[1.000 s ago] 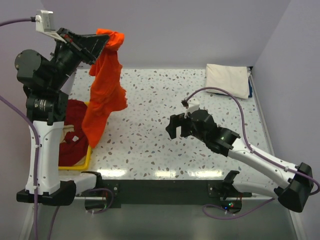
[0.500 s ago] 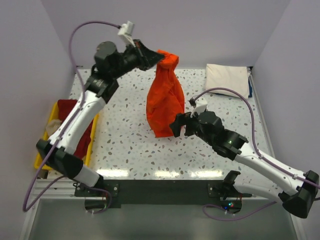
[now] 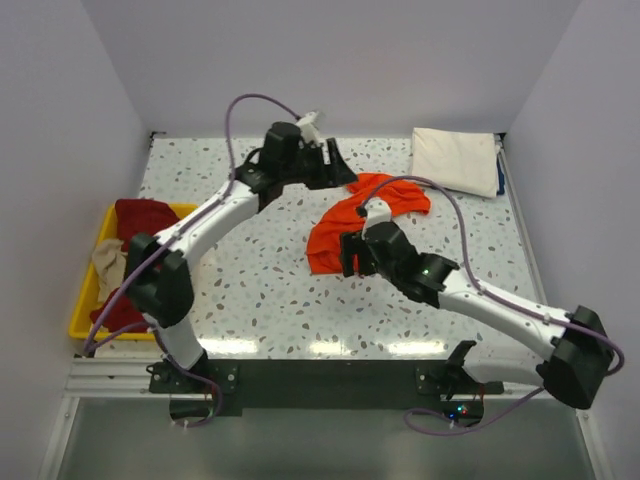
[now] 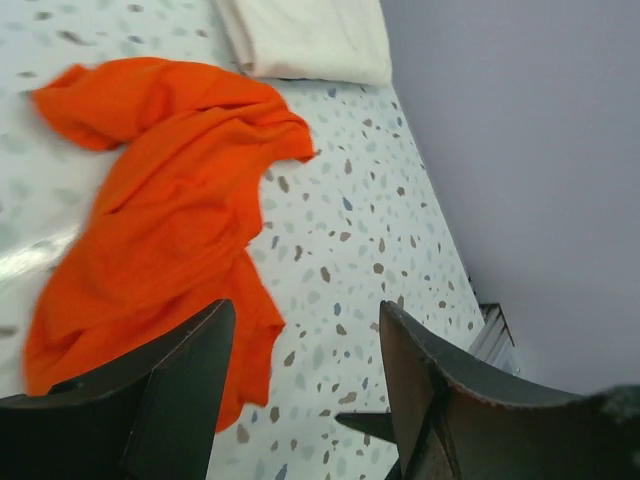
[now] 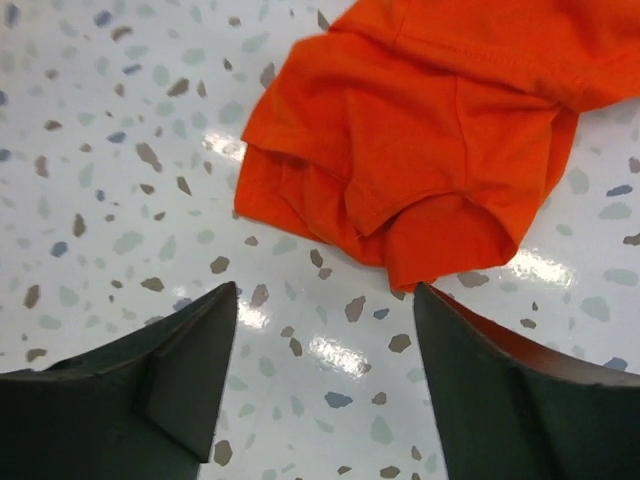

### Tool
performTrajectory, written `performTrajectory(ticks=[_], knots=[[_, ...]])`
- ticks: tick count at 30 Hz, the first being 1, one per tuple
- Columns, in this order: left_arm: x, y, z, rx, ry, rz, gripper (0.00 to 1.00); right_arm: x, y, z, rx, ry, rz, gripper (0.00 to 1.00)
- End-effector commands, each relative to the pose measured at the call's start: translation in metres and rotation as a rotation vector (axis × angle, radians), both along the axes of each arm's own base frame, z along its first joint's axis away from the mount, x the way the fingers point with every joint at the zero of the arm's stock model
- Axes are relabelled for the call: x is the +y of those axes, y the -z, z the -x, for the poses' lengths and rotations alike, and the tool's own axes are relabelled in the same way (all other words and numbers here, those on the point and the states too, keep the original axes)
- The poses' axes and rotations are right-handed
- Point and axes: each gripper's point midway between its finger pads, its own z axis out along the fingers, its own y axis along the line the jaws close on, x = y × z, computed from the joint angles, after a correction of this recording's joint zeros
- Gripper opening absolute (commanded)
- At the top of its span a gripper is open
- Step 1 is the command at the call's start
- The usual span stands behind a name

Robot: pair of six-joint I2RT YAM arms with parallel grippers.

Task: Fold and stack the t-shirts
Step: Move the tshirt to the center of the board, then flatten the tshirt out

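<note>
At the far left, the yellow tray sits at the edge of the counter. It holds the dark red t-shirt and the beige t-shirt, both crumpled and not yet folded. Moving right, our left pincer hovers over the far middle of the counter, fingers spread with nothing between them. Just beside it, the orange t-shirt lies on the counter in a rumpled diagonal heap, doubled over itself rather than spread flat. Our right pincer hangs at the near end of the heap. It is released too, its fingers over bare counter just short of the cloth's edge. In the far right corner, the cream-white t-shirt rests folded in a neat rectangle.

We judge that the orange shirt's turn is only beginning, since it is down but not laid out. As we see it, each pincer next needs to pinch a single layer at a corner or shoulder. Together they would then draw the cloth flat before any fold. The hard part will be picking the right edge out of the bunched layers.
</note>
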Motion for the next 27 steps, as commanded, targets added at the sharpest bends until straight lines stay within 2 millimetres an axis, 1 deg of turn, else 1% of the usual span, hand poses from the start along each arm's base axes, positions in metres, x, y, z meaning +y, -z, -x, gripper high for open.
performTrajectory(ticks=[1, 2, 3, 4, 5, 6, 7, 8, 9, 10, 11, 12, 13, 14, 15, 16, 17, 18, 19, 21, 22, 26, 27], knots=[[0.112, -0.06, -0.018, -0.08, -0.313, 0.104, 0.64, 0.033, 0.009, -0.019, 0.01, -0.032, 0.021, 0.7], [0.133, -0.053, -0.016, -0.063, -0.361, 0.105, 0.64, 0.039, 0.011, -0.024, 0.006, -0.03, 0.025, 0.67], [0.156, -0.023, -0.01, -0.011, -0.414, 0.071, 0.64, 0.046, 0.018, -0.027, 0.012, -0.038, 0.047, 0.63], [0.191, -0.034, -0.008, -0.038, -0.496, 0.077, 0.63, 0.055, 0.014, -0.034, 0.001, -0.037, 0.047, 0.55], [0.207, -0.023, -0.002, -0.013, -0.536, 0.052, 0.63, 0.062, 0.032, -0.04, 0.021, -0.036, 0.09, 0.52], [0.225, -0.006, 0.003, 0.009, -0.582, 0.015, 0.63, 0.069, 0.036, -0.042, 0.018, -0.046, 0.112, 0.5], [0.248, -0.006, 0.01, 0.013, -0.637, 0.001, 0.63, 0.079, 0.029, -0.048, 0.0, -0.049, 0.106, 0.46], [0.262, -0.001, 0.014, 0.024, -0.676, -0.017, 0.63, 0.084, 0.044, -0.052, 0.013, -0.051, 0.143, 0.45], [0.28, 0.01, 0.017, 0.046, -0.72, -0.036, 0.63, 0.09, 0.046, -0.053, -0.005, -0.048, 0.166, 0.45], [0.287, 0.01, 0.023, 0.045, -0.732, -0.042, 0.63, 0.098, 0.041, -0.059, -0.019, -0.047, 0.167, 0.45], [0.292, 0.016, 0.027, 0.054, -0.744, -0.049, 0.63, 0.103, 0.054, -0.062, -0.009, -0.046, 0.201, 0.45], [0.302, 0.017, 0.03, 0.05, -0.768, -0.056, 0.63, 0.107, 0.057, -0.064, -0.015, -0.045, 0.225, 0.45], [0.304, 0.019, 0.033, 0.057, -0.773, -0.06, 0.63, 0.115, 0.052, -0.068, -0.026, -0.043, 0.22, 0.45], [0.312, 0.024, 0.035, 0.068, -0.795, -0.063, 0.63, 0.117, 0.056, -0.069, -0.022, -0.043, 0.235, 0.45], [0.317, 0.022, 0.036, 0.06, -0.806, -0.061, 0.63, 0.118, 0.069, -0.071, -0.01, -0.038, 0.267, 0.45], [0.319, 0.022, 0.038, 0.061, -0.809, -0.062, 0.63, 0.121, 0.068, -0.075, -0.017, -0.03, 0.267, 0.45], [0.32, 0.023, 0.038, 0.061, -0.808, -0.061, 0.63, 0.121, 0.073, -0.076, -0.011, -0.024, 0.281, 0.45], [0.32, 0.023, 0.038, 0.061, -0.805, -0.059, 0.63, 0.121, 0.085, -0.078, -0.001, -0.017, 0.309, 0.45], [0.319, 0.021, 0.038, 0.054, -0.798, -0.054, 0.63, 0.123, 0.084, -0.083, -0.01, -0.002, 0.316, 0.45], [0.316, 0.022, 0.039, 0.059, -0.779, -0.048, 0.63, 0.123, 0.091, -0.086, -0.004, 0.006, 0.34, 0.45], [0.314, 0.022, 0.038, 0.058, -0.77, -0.042, 0.63, 0.126, 0.098, -0.089, 0.0, 0.007, 0.352, 0.45], [0.309, 0.03, 0.041, 0.075, -0.742, -0.03, 0.63, 0.126, 0.112, -0.094, 0.015, 0.031, 0.396, 0.45], [0.308, 0.032, 0.043, 0.078, -0.737, -0.03, 0.63, 0.125, 0.112, -0.095, 0.014, 0.044, 0.396, 0.45]])
